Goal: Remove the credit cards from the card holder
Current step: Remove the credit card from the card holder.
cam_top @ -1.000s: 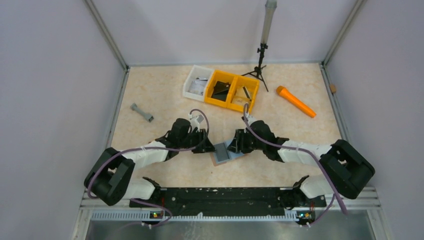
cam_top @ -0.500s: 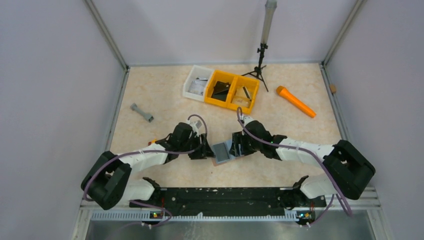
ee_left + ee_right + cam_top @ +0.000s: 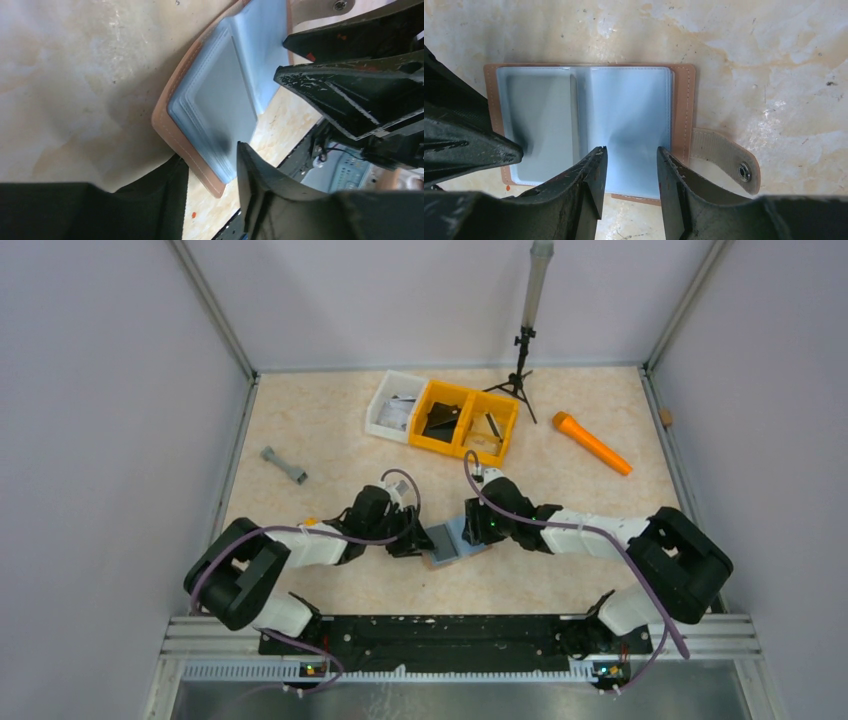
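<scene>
card holder (image 3: 452, 543) lies spread open on the surface (image 3: 330, 420) between both arms, tab off its outer edge. left end effector (image 3: 212, 165) is half-open, straddling one corner. right end effector (image 3: 629, 150) has a narrow gap, tips over the blue page's edge. yellow bin sits right against a white one behind.

Corner of open card holder (image 3: 220, 95) between parted left gripper (image 3: 212, 157) fingers, contact unclear.
</scene>
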Available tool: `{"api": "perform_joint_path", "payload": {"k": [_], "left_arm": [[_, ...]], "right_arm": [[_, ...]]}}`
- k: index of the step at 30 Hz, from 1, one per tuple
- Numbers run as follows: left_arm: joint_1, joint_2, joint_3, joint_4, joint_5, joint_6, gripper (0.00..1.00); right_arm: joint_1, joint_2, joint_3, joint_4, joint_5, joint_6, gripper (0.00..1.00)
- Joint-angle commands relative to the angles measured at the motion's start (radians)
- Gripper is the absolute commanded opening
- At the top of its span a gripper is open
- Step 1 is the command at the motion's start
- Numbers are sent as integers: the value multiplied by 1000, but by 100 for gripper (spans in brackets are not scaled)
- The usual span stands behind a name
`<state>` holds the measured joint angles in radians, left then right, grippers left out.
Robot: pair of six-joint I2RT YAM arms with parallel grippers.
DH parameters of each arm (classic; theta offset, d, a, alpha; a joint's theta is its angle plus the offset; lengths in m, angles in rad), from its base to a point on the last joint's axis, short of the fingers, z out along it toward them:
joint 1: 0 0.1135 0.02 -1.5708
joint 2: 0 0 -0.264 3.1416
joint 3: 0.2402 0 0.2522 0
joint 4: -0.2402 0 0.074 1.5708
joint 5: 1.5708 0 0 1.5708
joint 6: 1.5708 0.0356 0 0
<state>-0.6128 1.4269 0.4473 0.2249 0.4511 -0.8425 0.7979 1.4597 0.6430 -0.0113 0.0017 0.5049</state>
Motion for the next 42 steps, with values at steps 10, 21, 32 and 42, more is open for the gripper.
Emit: {"api": "perform_joint_path", "payload": {"k": [10,21,32,42], "left_arm": [[-5,-62,-137,316,-20,-34,28],[-4,-15,-131,430,47,-89,24],[-3,-5,-129,534,89,-129,19],[-3,23,-79,469,120,-111,22]], "right_arm": [[6,-22,-50,-40,-25,11,41],[7,-47,-76,-4,-74,36,40],[7,-110,-114,18,-137,59,33],[7,-120,-130,61,-171,78,30]]}}
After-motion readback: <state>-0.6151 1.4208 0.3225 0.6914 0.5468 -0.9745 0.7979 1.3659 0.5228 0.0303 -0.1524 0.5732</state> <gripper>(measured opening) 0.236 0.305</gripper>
